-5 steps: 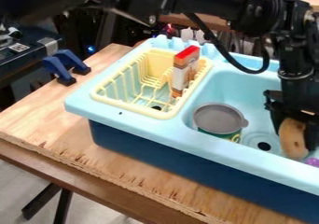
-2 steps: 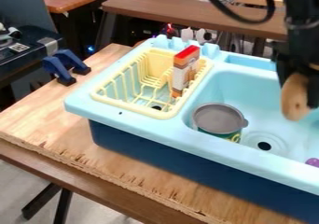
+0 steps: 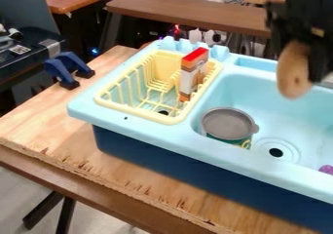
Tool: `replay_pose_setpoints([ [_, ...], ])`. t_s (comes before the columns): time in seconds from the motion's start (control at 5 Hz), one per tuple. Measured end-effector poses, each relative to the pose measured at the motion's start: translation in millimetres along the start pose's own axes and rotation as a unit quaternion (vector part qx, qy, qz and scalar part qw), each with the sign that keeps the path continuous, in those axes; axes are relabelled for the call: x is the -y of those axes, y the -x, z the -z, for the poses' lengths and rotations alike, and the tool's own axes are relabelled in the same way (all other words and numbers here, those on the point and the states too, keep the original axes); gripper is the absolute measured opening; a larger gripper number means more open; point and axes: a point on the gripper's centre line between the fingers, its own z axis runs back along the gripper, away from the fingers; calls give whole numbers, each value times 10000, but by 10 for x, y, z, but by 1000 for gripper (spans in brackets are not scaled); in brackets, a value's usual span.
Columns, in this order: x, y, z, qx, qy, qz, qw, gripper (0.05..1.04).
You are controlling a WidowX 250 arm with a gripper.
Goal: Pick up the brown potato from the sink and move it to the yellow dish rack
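Toward the upper right of the frame, a tan oblong object (image 3: 294, 77) is pinched in the black end effector (image 3: 298, 39). The object is smooth and rounded (rather like a potato or a small loaf, though I can't tell which), a warm light brown, with a small darker spot low on its side. It hangs lengthwise, almost upright, its rounded lower end free over the right part of the light blue sink (image 3: 143, 130), and its upper end is hidden between the dark fingers.

The arm drops in from the top edge at the right, black and nearly vertical, with the end effector pointing downward above the rear of the basin. One finger shows at the left of the object's top, and the dark bulk of the other side covers its right flank.

Below and to the left of the object, a gray round pan (image 3: 229, 124) sits on a green can (image 3: 244, 143) in the basin, just beside the drain (image 3: 276, 152). At the right edge lies part of something purple (image 3: 326, 169). Left of center, a pale yellow rack (image 3: 107, 101) holds an upright box (image 3: 190, 77) with a red top, and a blue clamp (image 3: 60, 72) grips the wooden desk (image 3: 48, 121) at upper left.
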Motion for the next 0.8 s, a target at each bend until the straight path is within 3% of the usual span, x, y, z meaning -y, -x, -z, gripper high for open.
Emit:
replay_pose_setpoints([
  [0.2, -98, 298, -512, -249, -71, -382, 9989, 676],
  [0.4, -182, 579, -729, -606, 49, -989, 9932, 676],
  [0.6, -254, 719, -797, -627, -29, -1187, 9909, 676],
  [0.8, -418, 794, -773, -596, -344, -1277, 9894, 676],
])
